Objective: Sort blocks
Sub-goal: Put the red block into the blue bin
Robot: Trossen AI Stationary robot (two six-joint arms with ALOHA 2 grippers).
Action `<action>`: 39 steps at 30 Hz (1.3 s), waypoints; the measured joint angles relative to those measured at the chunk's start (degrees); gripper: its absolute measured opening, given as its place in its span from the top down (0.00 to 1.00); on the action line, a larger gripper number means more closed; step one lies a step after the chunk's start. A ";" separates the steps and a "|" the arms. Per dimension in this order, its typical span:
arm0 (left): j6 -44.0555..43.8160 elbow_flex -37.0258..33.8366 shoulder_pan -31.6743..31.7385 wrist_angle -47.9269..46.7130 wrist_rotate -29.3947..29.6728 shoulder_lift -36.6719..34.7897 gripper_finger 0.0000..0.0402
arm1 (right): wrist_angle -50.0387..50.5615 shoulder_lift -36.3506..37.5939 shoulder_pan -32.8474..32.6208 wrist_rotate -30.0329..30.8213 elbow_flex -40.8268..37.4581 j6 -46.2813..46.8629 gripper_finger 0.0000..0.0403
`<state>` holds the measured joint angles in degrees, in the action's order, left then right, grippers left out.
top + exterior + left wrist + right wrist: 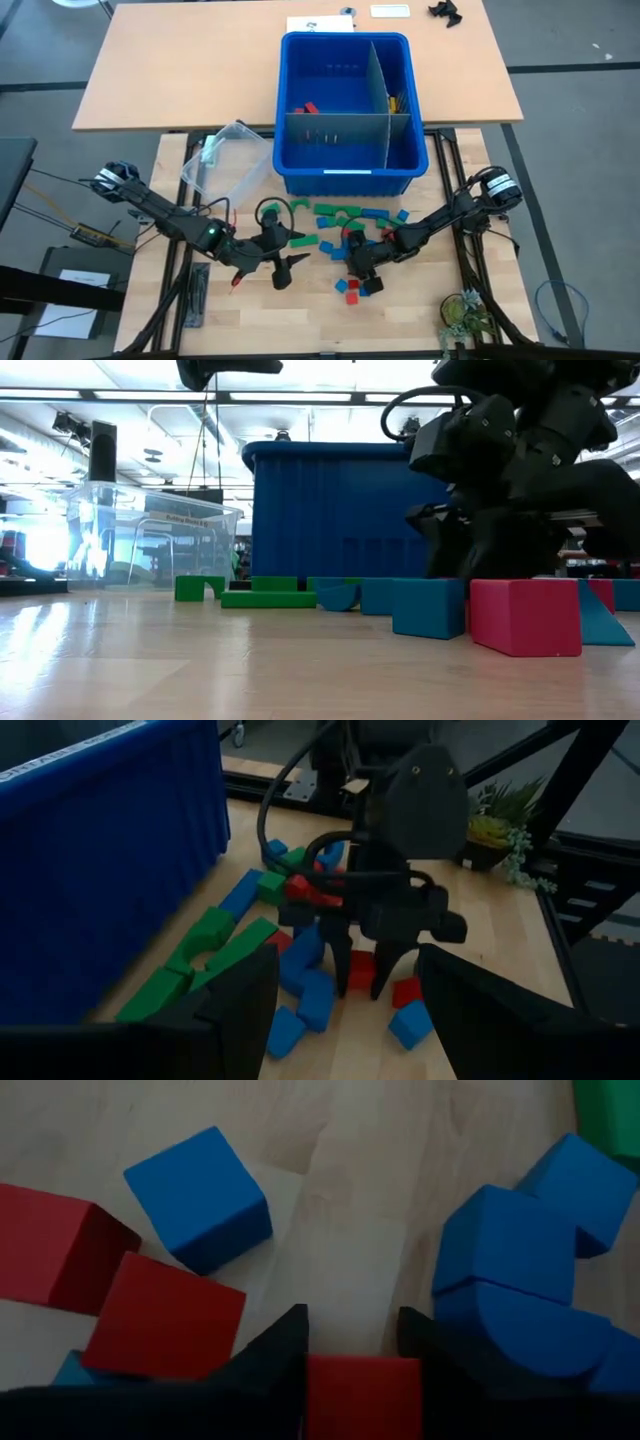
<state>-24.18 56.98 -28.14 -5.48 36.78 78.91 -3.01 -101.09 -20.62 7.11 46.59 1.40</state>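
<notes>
Small red, blue and green blocks point(345, 225) lie scattered on the wooden table in front of the blue bin point(350, 180). My right gripper point(362, 1370) points steeply down into the near part of the heap and is shut on a red block point(362, 1395). More red blocks point(160, 1320) and blue blocks point(200, 1195) lie loose around it. My left gripper point(290, 272) hovers open above the table to the left of the heap, nothing between its fingers, facing the right gripper point(360, 982). My right gripper pinches the red block between its two fingers, one on each of two opposite side faces point(320, 1380). The fingers point(385, 975) come slanting down from above. The block stands on the table among the other blocks.
The divided blue bin holds a few blocks in its far compartments point(310, 105). A clear plastic tub point(228, 155) stands upright to the bin's left. A small plant point(462, 315) stands at the near right corner. Bare wood lies along the table's near edge.
</notes>
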 joint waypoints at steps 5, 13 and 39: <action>-0.03 -0.01 0.02 -0.01 -0.04 0.00 0.38 | 0.30 0.40 0.04 0.35 -0.02 -0.01 0.69; -0.07 -0.01 0.00 0.14 -0.18 0.00 0.38 | 1.46 2.32 -0.26 0.98 1.19 -0.03 0.69; -0.12 -0.01 0.02 2.79 -0.38 0.02 0.38 | 21.67 14.79 9.84 14.67 31.67 -3.89 0.69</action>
<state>-24.29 56.97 -28.12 -2.69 36.40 78.94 18.67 -86.30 -10.78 21.79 78.26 -2.49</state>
